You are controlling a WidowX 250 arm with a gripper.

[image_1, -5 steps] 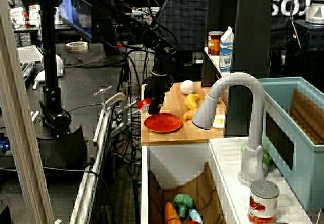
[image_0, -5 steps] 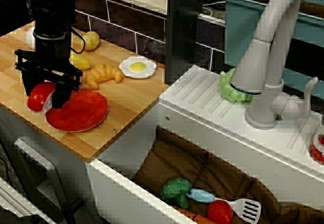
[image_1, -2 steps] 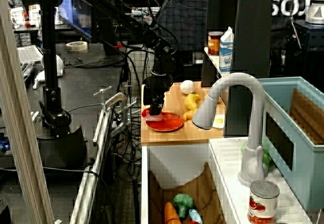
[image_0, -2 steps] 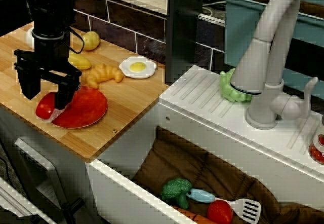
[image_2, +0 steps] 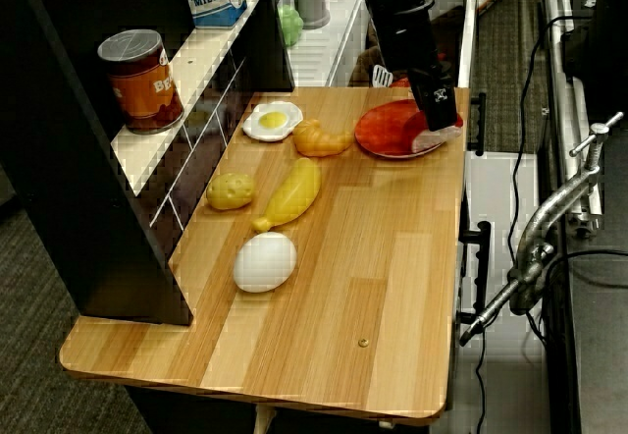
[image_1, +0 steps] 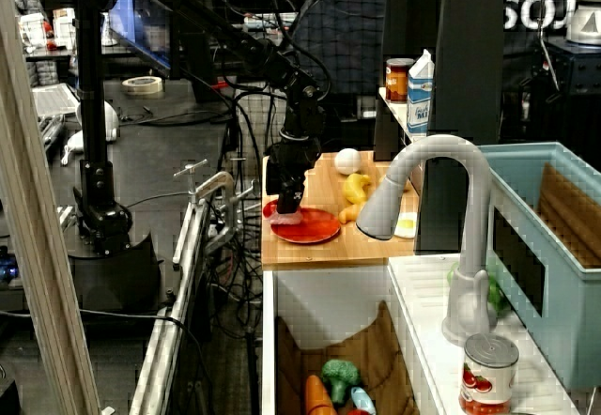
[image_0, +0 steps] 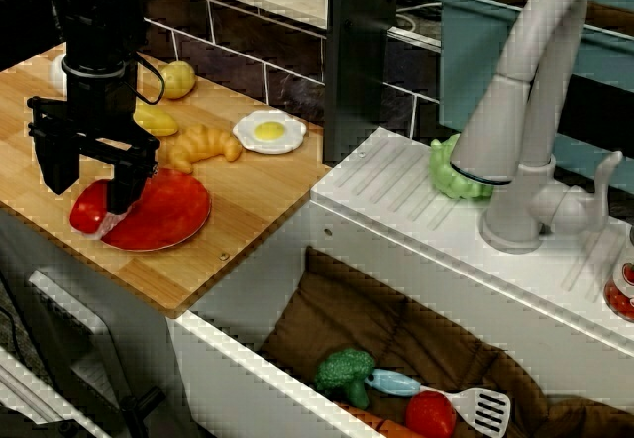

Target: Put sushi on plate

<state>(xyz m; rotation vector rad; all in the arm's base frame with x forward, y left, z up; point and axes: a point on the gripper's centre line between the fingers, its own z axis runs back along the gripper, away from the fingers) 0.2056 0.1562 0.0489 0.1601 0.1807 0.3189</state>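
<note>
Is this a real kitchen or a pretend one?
Probably a pretend play kitchen set up in a robot lab. The faucet and sink look like plastic, the fried egg and croissant look like toys, and cables and clamps surround the counter.

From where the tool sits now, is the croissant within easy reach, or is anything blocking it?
Probably yes. The croissant lies in the open on the board just beyond the plate, with nothing on top. The tool is open over the sushi right beside it; only the egg and a yellow piece flank it.
</note>
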